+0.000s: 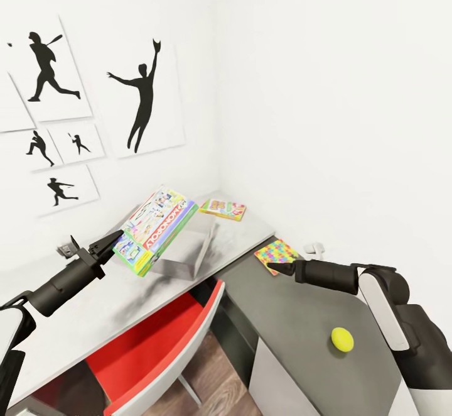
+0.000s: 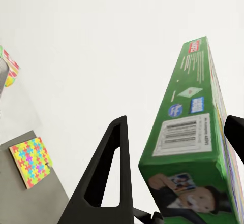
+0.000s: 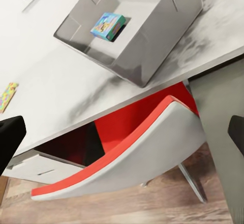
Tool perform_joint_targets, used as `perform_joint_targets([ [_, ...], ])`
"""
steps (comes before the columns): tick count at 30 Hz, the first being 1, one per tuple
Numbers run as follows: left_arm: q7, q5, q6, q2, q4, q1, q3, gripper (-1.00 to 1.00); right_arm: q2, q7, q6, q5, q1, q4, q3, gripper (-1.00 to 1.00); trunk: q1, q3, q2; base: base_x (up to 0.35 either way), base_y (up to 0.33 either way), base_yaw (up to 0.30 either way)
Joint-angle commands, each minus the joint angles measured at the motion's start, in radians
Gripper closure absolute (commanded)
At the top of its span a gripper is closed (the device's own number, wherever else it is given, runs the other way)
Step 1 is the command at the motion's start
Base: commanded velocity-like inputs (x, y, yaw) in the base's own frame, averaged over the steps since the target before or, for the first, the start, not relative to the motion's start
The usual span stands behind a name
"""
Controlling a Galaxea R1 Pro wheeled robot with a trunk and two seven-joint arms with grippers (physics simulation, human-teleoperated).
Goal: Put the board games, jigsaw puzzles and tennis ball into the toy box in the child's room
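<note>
My left gripper (image 1: 115, 240) is shut on a green-edged board game (image 1: 157, 230), holding it tilted in the air over the light-grey toy box (image 1: 191, 254). In the left wrist view that board game (image 2: 193, 142) stands between the fingers (image 2: 109, 173). A blue board game (image 3: 108, 26) lies inside the toy box (image 3: 147, 56). Another board game (image 1: 223, 208) lies at the table's far end. My right gripper (image 1: 276, 268) is open and empty, its tip at the near edge of a jigsaw puzzle (image 1: 276, 252) on the lower dark-grey top. The tennis ball (image 1: 342, 339) rests nearer me on that top.
A red chair (image 1: 157, 340) is tucked under the light-grey table (image 1: 81, 322), below the toy box. White walls close the corner; black sports pictures (image 1: 141, 98) hang on the left wall. A cut-off colourful flat item (image 3: 7, 97) lies on the light-grey top.
</note>
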Motion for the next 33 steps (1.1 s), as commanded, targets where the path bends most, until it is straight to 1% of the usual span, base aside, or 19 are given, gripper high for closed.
perform_joint_targets([
  [1,-0.002,0.001,0.006,0.0,0.0,-0.001,0.001,1.0,0.0,0.008,0.002,0.007,-0.001,0.0,0.0,-1.0,0.001,-0.002,-0.002,0.0,0.002,0.09],
  [9,-0.004,0.001,0.006,0.0,0.0,-0.001,-0.001,1.0,-0.002,0.009,0.002,0.006,0.0,0.0,-0.001,-1.0,0.001,-0.002,-0.002,0.0,0.012,0.037],
  [12,-0.004,0.001,0.006,0.0,0.0,-0.001,-0.002,1.0,-0.002,0.009,0.002,0.006,0.001,0.0,-0.001,-1.0,0.001,-0.002,-0.002,0.0,0.12,0.01],
  [20,-0.004,0.001,0.007,0.0,0.0,-0.001,-0.003,1.0,-0.003,0.007,0.002,0.005,0.001,-0.006,-0.002,-1.0,0.001,-0.002,-0.002,0.0,0.24,0.008],
  [27,-0.006,0.001,0.006,0.0,0.0,-0.001,-0.005,1.0,-0.003,0.007,0.002,0.005,0.001,-0.007,-0.003,-1.0,0.001,-0.002,-0.002,0.01,0.305,0.141],
  [33,-0.007,0.0,0.005,0.0,0.0,-0.001,-0.007,1.0,-0.003,0.007,0.002,0.005,0.001,-0.008,-0.003,-1.0,0.001,-0.002,-0.002,0.168,0.213,0.039],
])
